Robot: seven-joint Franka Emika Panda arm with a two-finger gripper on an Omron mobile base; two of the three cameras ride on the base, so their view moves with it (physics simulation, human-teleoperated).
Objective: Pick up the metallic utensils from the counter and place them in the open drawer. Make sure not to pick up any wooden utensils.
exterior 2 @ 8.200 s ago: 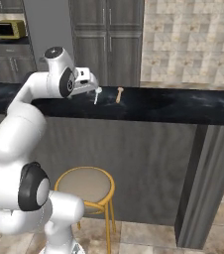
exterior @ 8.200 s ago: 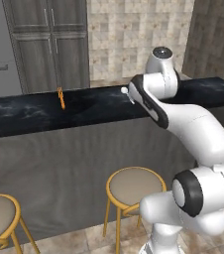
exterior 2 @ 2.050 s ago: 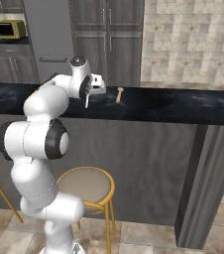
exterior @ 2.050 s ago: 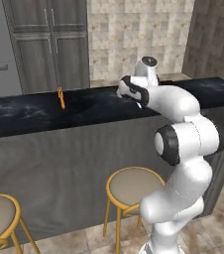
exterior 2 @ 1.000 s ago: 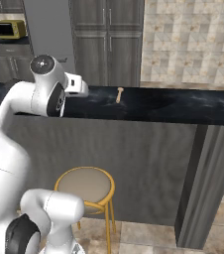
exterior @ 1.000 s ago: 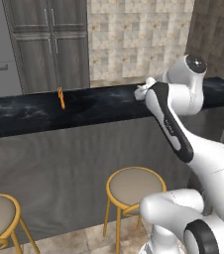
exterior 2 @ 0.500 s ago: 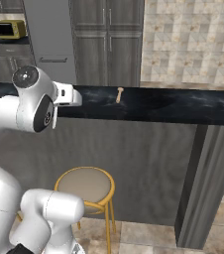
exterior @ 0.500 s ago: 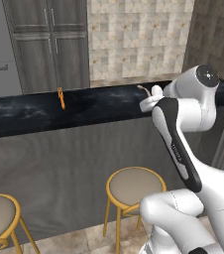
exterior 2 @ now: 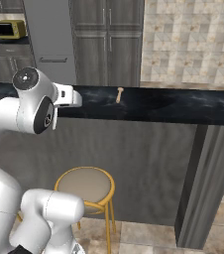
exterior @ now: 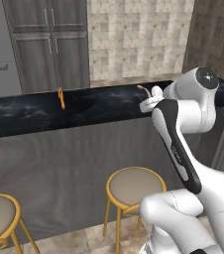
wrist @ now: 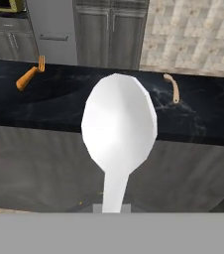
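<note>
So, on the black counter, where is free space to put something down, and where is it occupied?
The counter is bare between the orange fork and the wooden utensil, a wide dark stretch, and again from the wooden utensil to the counter's right end. Only those two small spots are occupied. The gripper, shut on the silver spoon, is near the front edge.

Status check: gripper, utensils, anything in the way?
Gripper shut on silver spoon, lifted off the counter. Orange utensil and wooden utensil lie on counter. No obstruction seen.
</note>
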